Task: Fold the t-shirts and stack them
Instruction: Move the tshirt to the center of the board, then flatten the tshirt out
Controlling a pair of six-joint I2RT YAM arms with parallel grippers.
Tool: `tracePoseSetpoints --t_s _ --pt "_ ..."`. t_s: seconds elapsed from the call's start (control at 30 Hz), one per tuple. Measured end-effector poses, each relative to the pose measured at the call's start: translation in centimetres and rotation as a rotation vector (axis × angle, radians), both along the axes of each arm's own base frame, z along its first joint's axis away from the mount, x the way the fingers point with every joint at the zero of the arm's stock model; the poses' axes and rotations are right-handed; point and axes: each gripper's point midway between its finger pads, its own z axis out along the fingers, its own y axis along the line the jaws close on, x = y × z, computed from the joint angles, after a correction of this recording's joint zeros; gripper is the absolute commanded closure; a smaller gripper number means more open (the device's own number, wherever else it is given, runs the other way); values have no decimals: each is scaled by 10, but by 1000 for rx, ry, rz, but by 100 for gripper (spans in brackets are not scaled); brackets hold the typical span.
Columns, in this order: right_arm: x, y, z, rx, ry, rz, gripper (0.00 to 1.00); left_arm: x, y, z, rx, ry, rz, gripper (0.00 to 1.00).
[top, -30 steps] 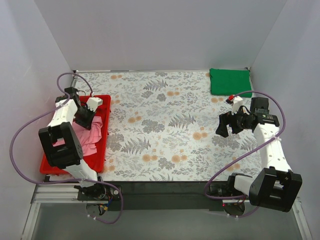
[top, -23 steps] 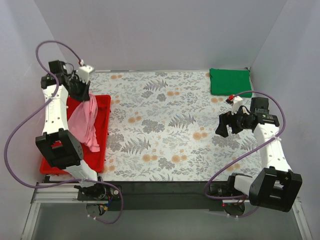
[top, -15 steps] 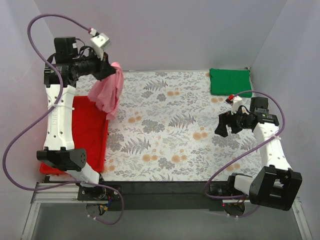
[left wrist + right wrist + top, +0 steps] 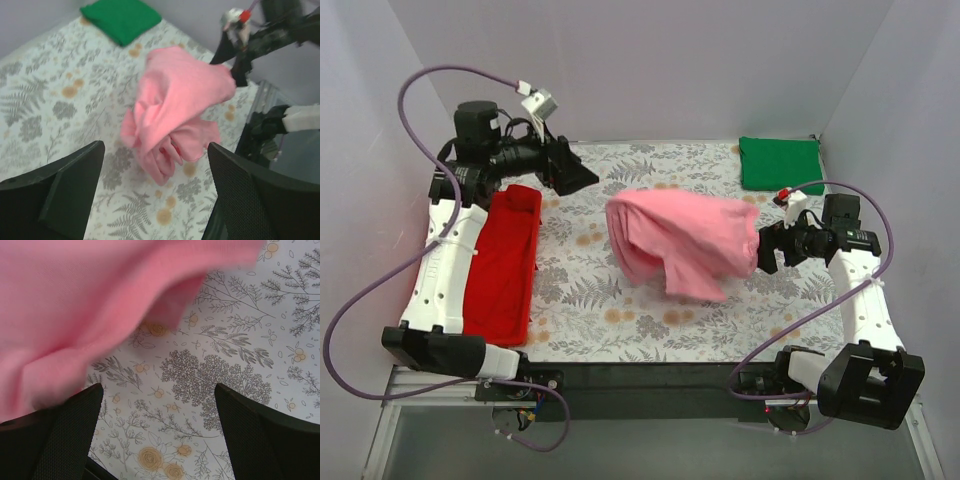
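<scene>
Well, your right fingers stand spread and empty just beside the pink t-shirt, which is bunched over the middle of the bench with its long axis running left to right (I cannot tell which way the collar points). Farther back, your left fingers gape empty, and the folded green t-shirt lies in the far right corner.

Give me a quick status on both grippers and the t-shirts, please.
Left gripper open, empty. Right gripper open, pink t-shirt bunched beside it. Green t-shirt folded, far right corner. Red tray far left, not in the way.
</scene>
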Motion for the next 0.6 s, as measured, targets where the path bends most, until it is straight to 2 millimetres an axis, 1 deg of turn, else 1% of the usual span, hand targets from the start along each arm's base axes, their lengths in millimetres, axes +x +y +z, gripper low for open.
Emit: tracePoseSetpoints --t_s 0.1,0.17,0.23,0.27,0.3,0.37,0.47,0.6 --pt "1 -3 4 -25 -18 3 2 2 14 -75 86 136 72 14" --pt "1 -6 7 -45 -34 9 2 -3 28 -134 157 253 118 14" --pt "-1 -8 8 -64 -40 17 2 -11 37 -177 212 347 131 14" --pt "-1 -9 7 -71 -39 19 2 -16 38 -192 234 379 123 15" --pt "-2 -10 5 -82 -34 21 2 -22 38 -203 251 398 108 18" --pt "-4 -12 1 -97 -19 28 2 -33 34 -217 276 416 72 20" --pt "-9 -13 -9 -106 27 53 7 -54 18 -237 310 426 -3 20" --pt "-20 -13 -28 -113 123 90 13 -89 -2 -278 386 491 -90 20"
